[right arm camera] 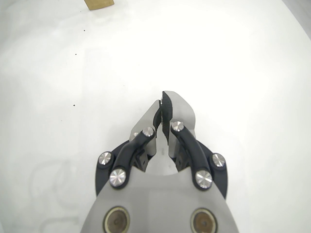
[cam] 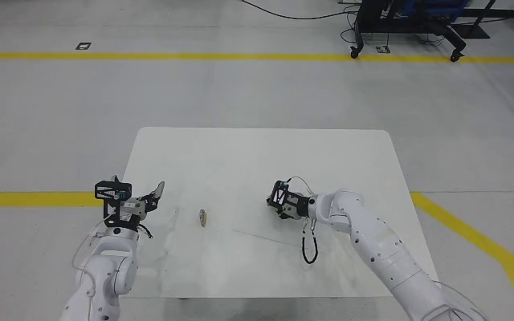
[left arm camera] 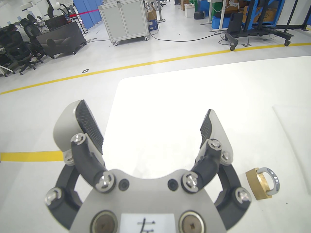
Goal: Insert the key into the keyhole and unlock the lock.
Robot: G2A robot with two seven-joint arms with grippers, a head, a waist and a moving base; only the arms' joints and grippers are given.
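On your table (cam: 265,152), the left gripper (left arm camera: 145,112) hung spread wide at the edge; the right gripper (right arm camera: 164,98) sat pressed together, nothing visibly pinched; the padlock (cam: 203,217) stood upright between them (nearer the left), a broad face toward the right gripper, shackle pointing up.

From above I see the lock (cam: 203,217) standing on the white desk (cam: 265,152) between my left gripper (cam: 136,195), jaws spread, and my right gripper (cam: 277,201).
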